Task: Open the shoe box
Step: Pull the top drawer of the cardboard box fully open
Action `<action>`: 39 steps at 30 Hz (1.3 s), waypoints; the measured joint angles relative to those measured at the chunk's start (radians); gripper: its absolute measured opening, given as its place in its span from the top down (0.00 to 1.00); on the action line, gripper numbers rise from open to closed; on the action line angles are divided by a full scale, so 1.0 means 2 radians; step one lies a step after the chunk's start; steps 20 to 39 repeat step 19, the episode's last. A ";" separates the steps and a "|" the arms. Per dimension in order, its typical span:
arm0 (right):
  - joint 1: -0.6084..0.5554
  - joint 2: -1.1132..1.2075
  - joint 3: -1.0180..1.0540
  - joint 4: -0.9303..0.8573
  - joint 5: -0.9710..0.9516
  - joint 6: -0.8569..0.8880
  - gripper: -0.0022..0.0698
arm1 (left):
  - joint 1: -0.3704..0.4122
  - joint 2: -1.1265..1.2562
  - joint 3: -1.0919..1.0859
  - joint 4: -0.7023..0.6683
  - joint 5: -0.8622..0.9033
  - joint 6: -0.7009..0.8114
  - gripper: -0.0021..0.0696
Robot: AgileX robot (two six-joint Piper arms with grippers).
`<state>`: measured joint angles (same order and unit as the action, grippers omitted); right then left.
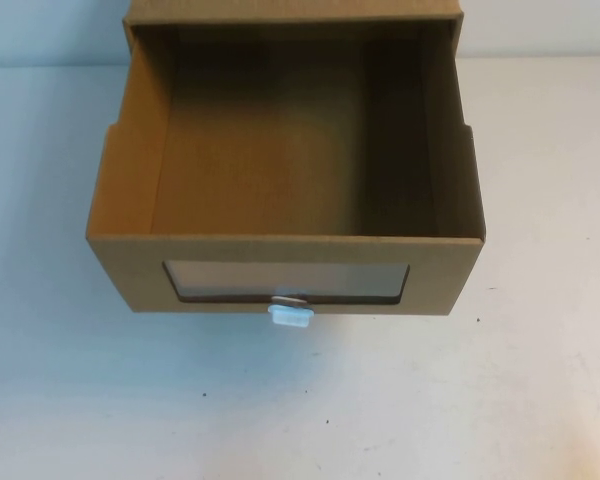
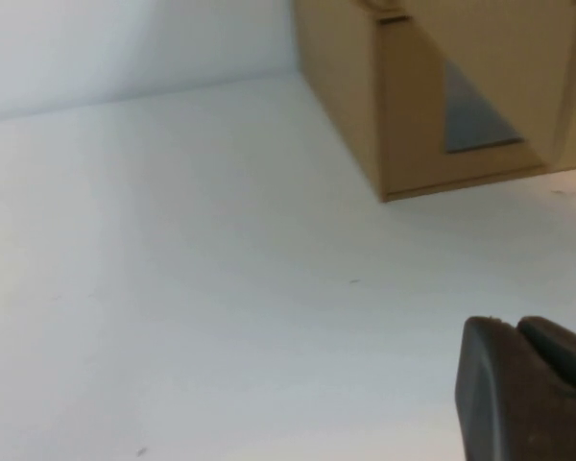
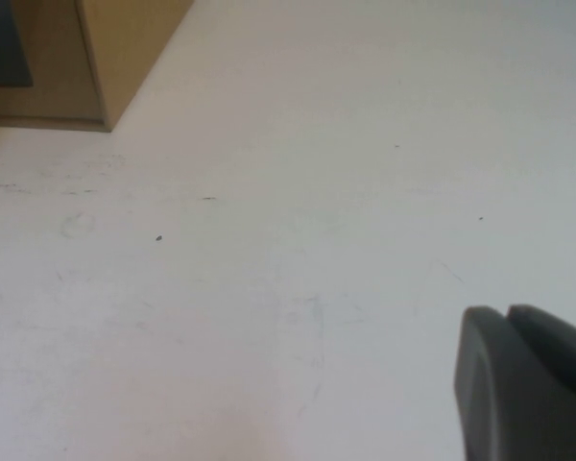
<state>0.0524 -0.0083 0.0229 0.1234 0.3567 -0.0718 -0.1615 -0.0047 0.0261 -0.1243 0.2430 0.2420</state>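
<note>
left hand (image 2: 514, 327) pinched closed, low over near desk (image 1: 300, 410), right hand (image 3: 507, 315) also closed, both well apart from shoe box (image 1: 130, 265) mid-desk, pale blue pull tab (image 1: 290, 316) on its windowed front, drawer standing out of outer sleeve (image 1: 290, 10) behind
</note>
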 joint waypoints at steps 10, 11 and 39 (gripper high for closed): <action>0.000 0.000 0.000 0.000 0.000 0.000 0.99 | 0.064 -0.003 0.000 0.036 0.067 -0.051 0.98; 0.000 0.000 0.000 0.000 0.000 0.000 0.99 | 0.065 -0.003 0.000 0.036 0.070 -0.051 0.98; 0.000 0.000 0.000 0.000 0.000 0.000 0.99 | 0.065 -0.004 0.000 0.036 0.072 -0.054 0.98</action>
